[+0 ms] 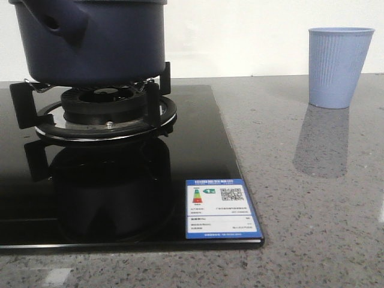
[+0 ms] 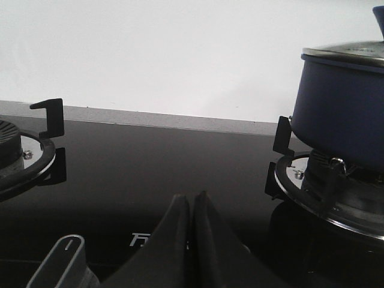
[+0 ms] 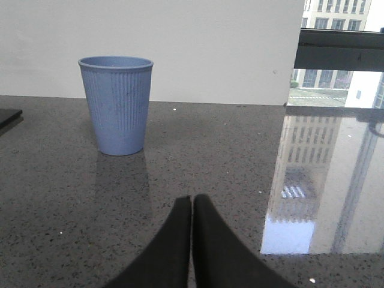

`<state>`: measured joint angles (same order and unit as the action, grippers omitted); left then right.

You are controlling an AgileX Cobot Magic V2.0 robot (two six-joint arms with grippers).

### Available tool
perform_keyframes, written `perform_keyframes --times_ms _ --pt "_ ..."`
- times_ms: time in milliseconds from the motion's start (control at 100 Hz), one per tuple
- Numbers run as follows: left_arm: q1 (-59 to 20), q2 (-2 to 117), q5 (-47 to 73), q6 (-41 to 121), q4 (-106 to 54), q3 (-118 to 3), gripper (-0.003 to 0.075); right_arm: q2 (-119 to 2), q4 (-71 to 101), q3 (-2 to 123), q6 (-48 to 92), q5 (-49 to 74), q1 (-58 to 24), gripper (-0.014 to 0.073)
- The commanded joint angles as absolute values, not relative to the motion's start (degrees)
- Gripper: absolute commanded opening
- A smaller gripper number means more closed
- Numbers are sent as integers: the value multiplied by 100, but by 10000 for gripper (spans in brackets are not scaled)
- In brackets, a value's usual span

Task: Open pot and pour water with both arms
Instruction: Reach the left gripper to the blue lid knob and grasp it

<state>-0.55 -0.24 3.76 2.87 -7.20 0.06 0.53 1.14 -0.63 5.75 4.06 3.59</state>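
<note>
The dark navy pot (image 1: 96,42) rests on the burner grate (image 1: 96,114) at the upper left of the front view, its stubby handle (image 1: 57,21) pointing toward the camera. The left wrist view shows the same pot (image 2: 342,114) with a glass lid (image 2: 348,53) on it. My left gripper (image 2: 192,197) is shut with nothing in it, low over the black cooktop, well apart from the pot. My right gripper (image 3: 192,198) is shut and empty over the grey counter, some way from the light blue ribbed cup (image 3: 117,105). Neither arm appears in the front view.
The black glass cooktop (image 1: 120,198) carries an energy label (image 1: 221,216) at its near right corner. A second burner (image 2: 18,159) lies on the far side from the pot. The light blue cup (image 1: 339,66) stands on the speckled grey counter (image 1: 312,198). A window (image 3: 339,54) is beyond.
</note>
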Motion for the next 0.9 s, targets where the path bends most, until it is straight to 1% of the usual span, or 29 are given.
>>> perform_keyframes --times_ms 0,610,890 --pt "-45 -174 -103 240 -760 196 -19 161 114 -212 565 -76 388 -46" --pt "-45 -174 -103 240 -760 196 -19 161 114 -212 565 -76 388 -46" --pt "-45 -174 -103 240 -760 196 -19 161 114 -212 565 -270 388 -46"
